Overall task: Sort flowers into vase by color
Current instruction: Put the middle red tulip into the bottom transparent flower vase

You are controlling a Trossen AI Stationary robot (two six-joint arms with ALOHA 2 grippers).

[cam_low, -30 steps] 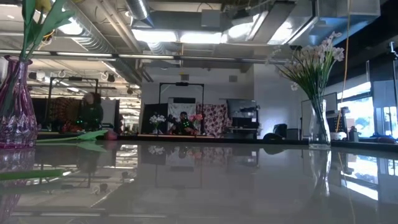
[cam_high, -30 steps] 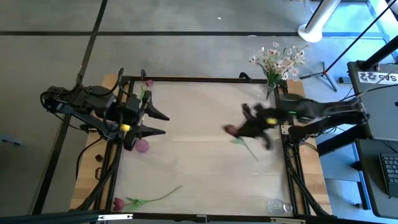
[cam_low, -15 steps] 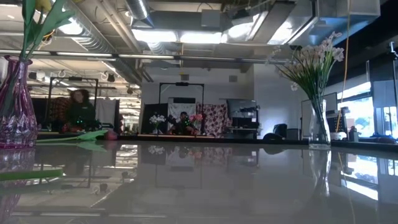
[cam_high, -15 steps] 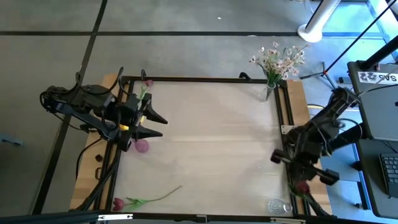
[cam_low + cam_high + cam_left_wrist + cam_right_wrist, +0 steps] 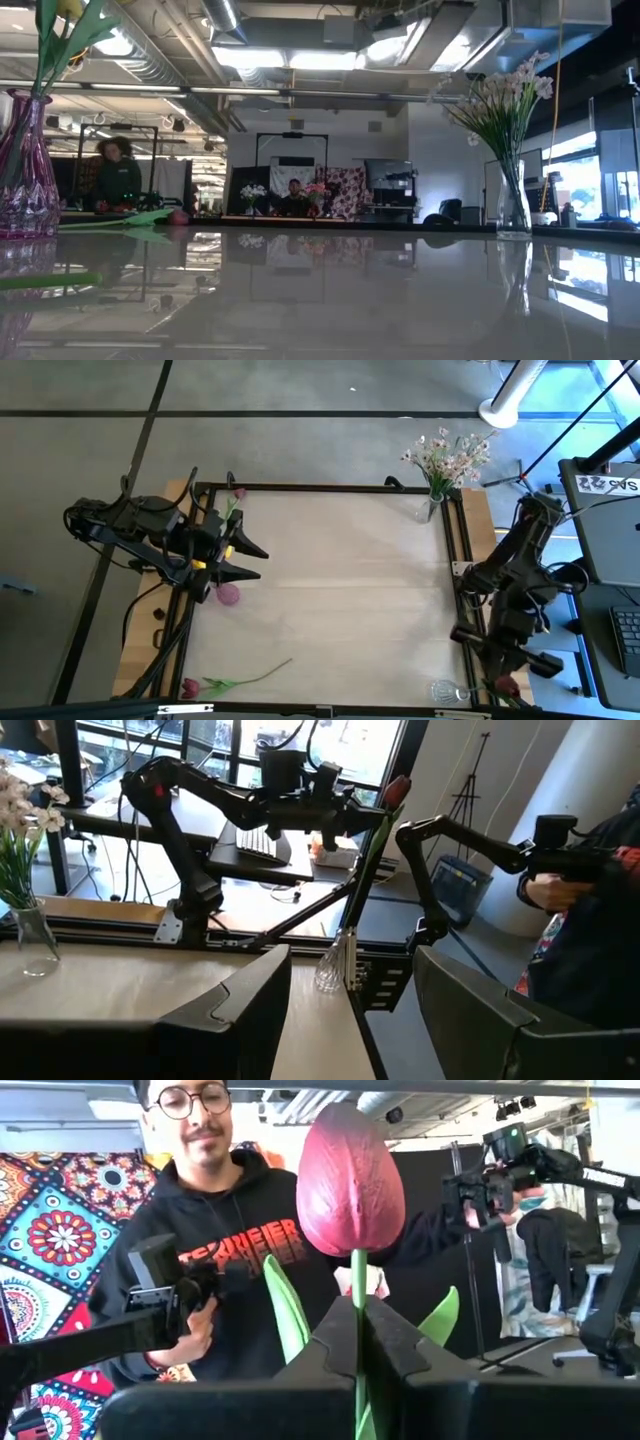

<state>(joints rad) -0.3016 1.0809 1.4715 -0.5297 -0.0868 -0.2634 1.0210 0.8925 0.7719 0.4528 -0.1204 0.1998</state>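
Observation:
My right gripper (image 5: pixel 498 672) is past the table's right rail, near the front corner, shut on a dark red tulip (image 5: pixel 350 1180). The tulip's stem slants down beside a small clear vase (image 5: pixel 330 965) at that corner; I cannot tell whether its lower end is inside. My left gripper (image 5: pixel 258 559) stands open at the table's left side, with nothing between its fingers. A purple vase (image 5: pixel 228 595) with yellow flowers stands beside it. A clear vase with white-pink sprays (image 5: pixel 445 460) stands at the far right. One red tulip (image 5: pixel 225 682) lies flat near the front left. My right gripper pinches the tulip's green stem (image 5: pixel 357 1285) between its two fingers, a short way below the bloom. The fingers lie across the stem. The bloom (image 5: pixel 397 790) stands above the fingers and the long stem (image 5: pixel 358 890) hangs slanting below them, lifted clear of the table.
A black rail (image 5: pixel 330 488) frames the table. Another pink flower (image 5: pixel 237 495) shows at the far left corner. A person with hand controllers (image 5: pixel 215 1260) stands beyond the table's near right side. A desk with a keyboard (image 5: pixel 625 630) is to the right.
My right gripper has swung from the middle of the table toward the right edge and the near right corner, tipping upward. It has carried the red tulip with it. The tulip has left the tabletop and now stands bloom up beside the clear vase.

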